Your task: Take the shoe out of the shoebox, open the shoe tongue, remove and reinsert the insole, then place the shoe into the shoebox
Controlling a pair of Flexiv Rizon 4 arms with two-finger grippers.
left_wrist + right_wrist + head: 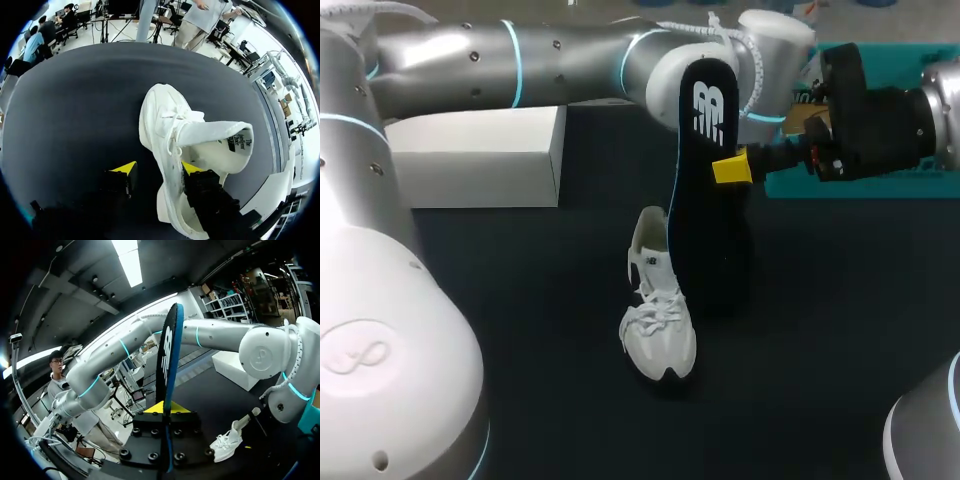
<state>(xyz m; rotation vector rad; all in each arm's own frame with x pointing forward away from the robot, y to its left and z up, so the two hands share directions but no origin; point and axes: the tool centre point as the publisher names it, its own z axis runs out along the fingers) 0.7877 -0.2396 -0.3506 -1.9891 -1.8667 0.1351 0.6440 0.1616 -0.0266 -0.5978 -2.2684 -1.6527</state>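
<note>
The white shoe (657, 325) stands on the dark table, toe toward the front. In the left wrist view the shoe (165, 120) has its tongue (215, 137) lifted and folded back. My left gripper (159, 167) is open over the heel end: one yellow tip is outside the shoe's side wall and clear of it, the other is at the shoe's opening. In the head view the insole hides this gripper. My right gripper (722, 168) is shut on the black insole (705, 200), held upright just above and behind the shoe. That insole (167, 355) shows edge-on between the right gripper's (166, 409) fingers.
A white box (480, 155) sits at the back left of the table. A teal box (890, 187) stands at the back right, behind my right arm. My left arm (570, 60) spans the back of the table from the left.
</note>
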